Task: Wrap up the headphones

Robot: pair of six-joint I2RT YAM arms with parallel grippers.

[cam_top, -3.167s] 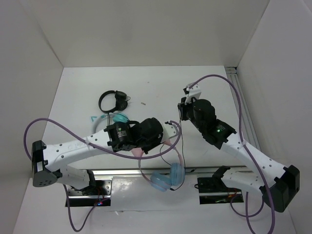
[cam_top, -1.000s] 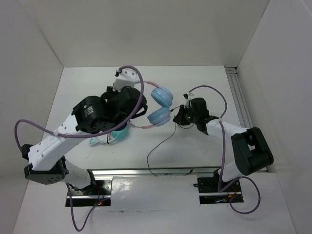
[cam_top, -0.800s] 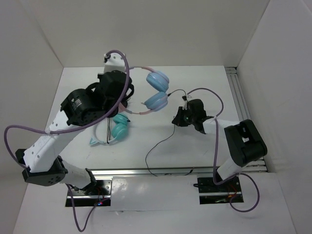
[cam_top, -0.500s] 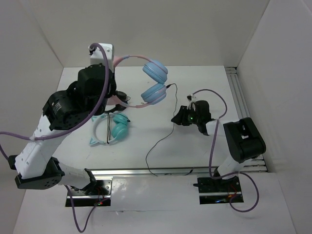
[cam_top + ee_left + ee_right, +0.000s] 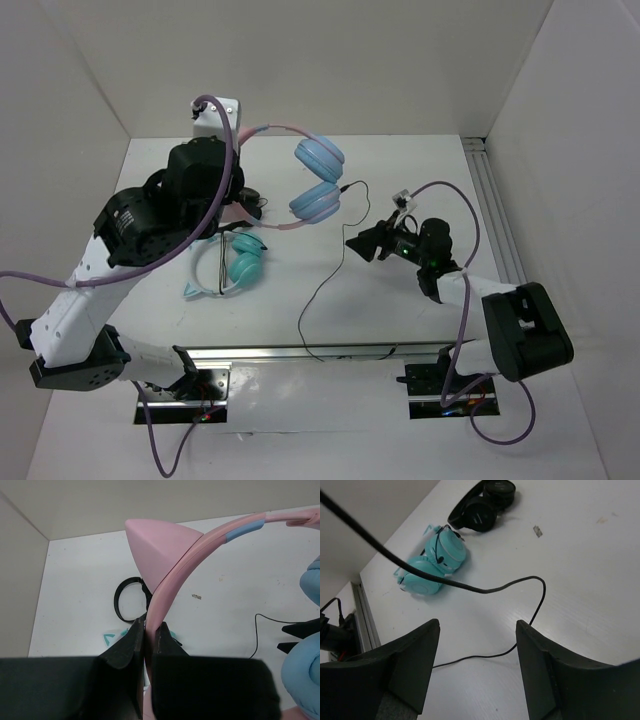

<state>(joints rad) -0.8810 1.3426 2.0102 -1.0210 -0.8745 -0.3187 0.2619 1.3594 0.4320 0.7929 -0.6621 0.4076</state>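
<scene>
Two bystanders: teal cat-ear headphones [image 5: 243, 263], black headphones [image 5: 482, 502] | left gripper [image 5: 148, 628] clamps pink headphones [image 5: 318, 180] aloft | right gripper [image 5: 476, 627] wide, cable [image 5: 485, 590] ungripped

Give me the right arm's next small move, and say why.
Probably move the right gripper onto the black cable and close. Its fingers stand open and grip nothing. The left gripper is clamped on the pink headband and holds the headphones aloft, with the cable trailing loose onto the table.

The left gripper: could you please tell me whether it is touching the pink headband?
Touching: in the left wrist view, the left gripper pinches the headband between its fingers.
</scene>
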